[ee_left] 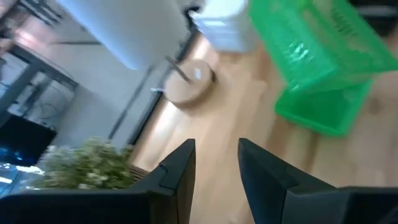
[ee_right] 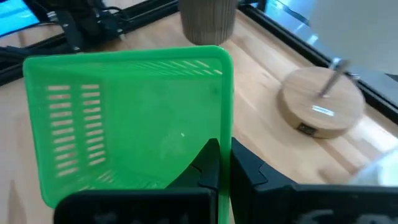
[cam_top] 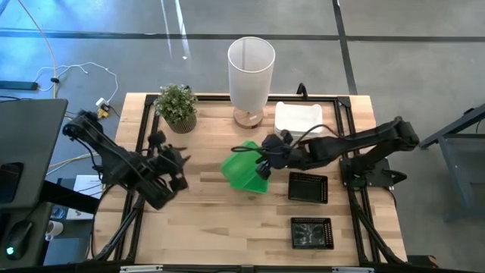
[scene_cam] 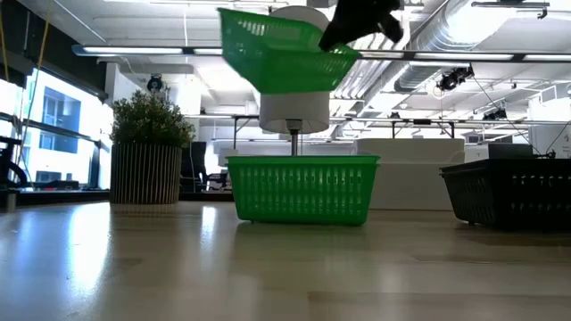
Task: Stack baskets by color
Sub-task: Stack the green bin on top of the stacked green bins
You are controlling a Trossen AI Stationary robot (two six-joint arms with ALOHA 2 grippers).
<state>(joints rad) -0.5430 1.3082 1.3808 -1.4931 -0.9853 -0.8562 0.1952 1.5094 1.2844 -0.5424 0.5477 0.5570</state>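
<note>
Grey concrete floor is showing round the wooden table (cam_top: 220,220) in the high view, where the right gripper (cam_top: 265,161) is reaching toward the middle, clamping its closed fingers on the rim of a green basket (cam_top: 244,173) that is tilting in the air. Just behind that gripper a tall white lamp (cam_top: 251,68) is standing near the far edge, with white baskets (cam_top: 299,117) beside it. Toward the near edge from the gripper, two black baskets (cam_top: 309,187) are sitting apart, one behind the other. The left gripper (cam_top: 179,161) is moving well apart across bare wood, a potted plant (cam_top: 177,108) beyond it by the far rim.

At table height, the held basket is hanging clear above a second green basket (scene_cam: 302,189) resting on the wood, with open air between them. A black basket is standing off to one side, the plant off to the other.

Past the left gripper (ee_left: 216,163), its fingers (ee_left: 180,177) are standing parted around nothing, and both green baskets are showing ahead over bare boards.

From the right wrist, the right gripper (ee_right: 224,163) is pinching the basket's wall, with the lamp's round wooden base (ee_right: 322,104) just beyond.
</note>
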